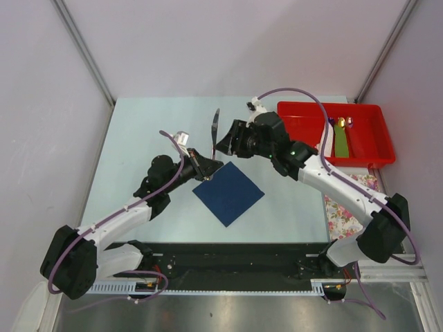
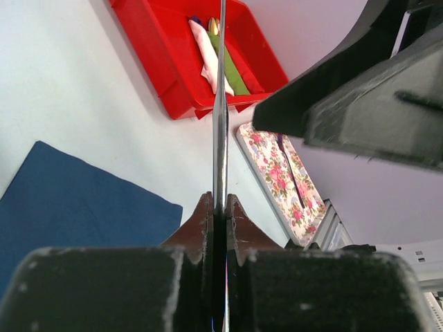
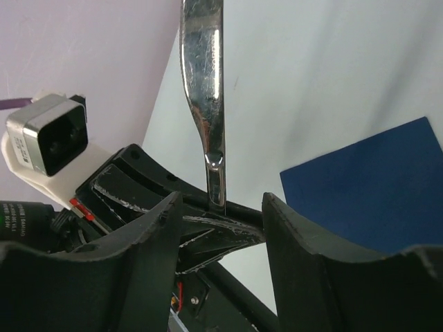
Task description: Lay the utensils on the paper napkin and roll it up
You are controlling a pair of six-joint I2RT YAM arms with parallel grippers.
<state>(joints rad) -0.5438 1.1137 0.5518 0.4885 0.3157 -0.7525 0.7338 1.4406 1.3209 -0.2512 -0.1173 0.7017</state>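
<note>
Steel knife (image 1: 215,124) stands clamped in the left gripper (image 1: 205,164); the right gripper (image 1: 225,138) approaches it, jaws apart. Just below them, the blue napkin (image 1: 228,194) lies flat and apparently bare: placing, rolling undone.

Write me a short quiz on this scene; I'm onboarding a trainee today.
1. True or false: the knife lies flat on the navy napkin.
2. What is clamped on the knife? A) the left end effector B) nothing C) a folded cloth
3. What colour is the tray holding the other utensils?
Key: 1 false, it is held upright; 2 A; 3 red.
</note>
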